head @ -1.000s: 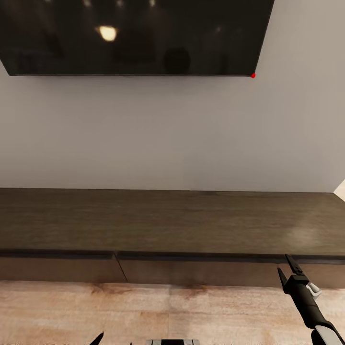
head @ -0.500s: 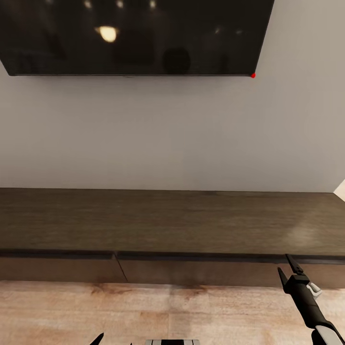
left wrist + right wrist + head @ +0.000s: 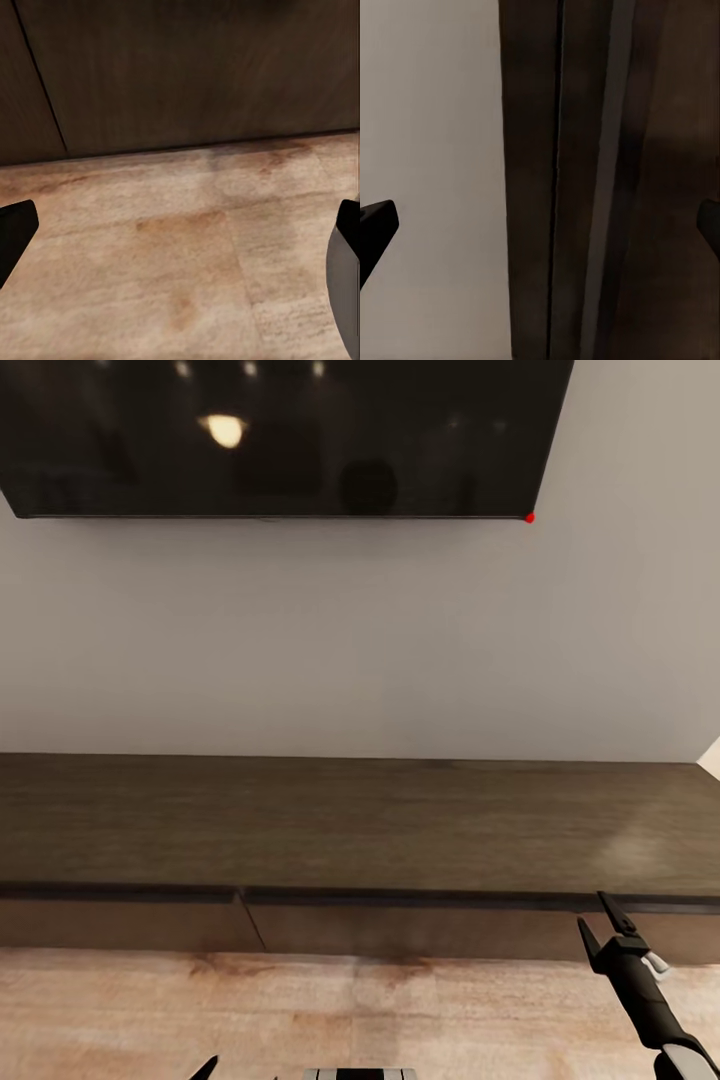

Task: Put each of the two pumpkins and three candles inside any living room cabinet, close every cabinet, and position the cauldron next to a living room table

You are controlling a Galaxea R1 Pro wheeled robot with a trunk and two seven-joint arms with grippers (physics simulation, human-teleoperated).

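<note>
Robot faces the long dark cabinet (image 3: pixel 350 830) under a wall TV (image 3: pixel 280 435). Right pincer (image 3: pixel 603 925) spread open, empty, at its front edge; left pincer (image 3: pixel 180 240) open, empty, low over floor. Looks like door-opening step — next needs fingertip behind a panel edge.

Head view faces cabinet (image 3: pixel 350 820), wrist views close on its front

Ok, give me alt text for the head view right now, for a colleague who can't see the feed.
The long, low dark-brown cabinet spans the view against a grey wall, its front panels shut. The right gripper is open, raised by the cabinet's front edge at the right. A dark television hangs above; wooden floor lies below.
</note>
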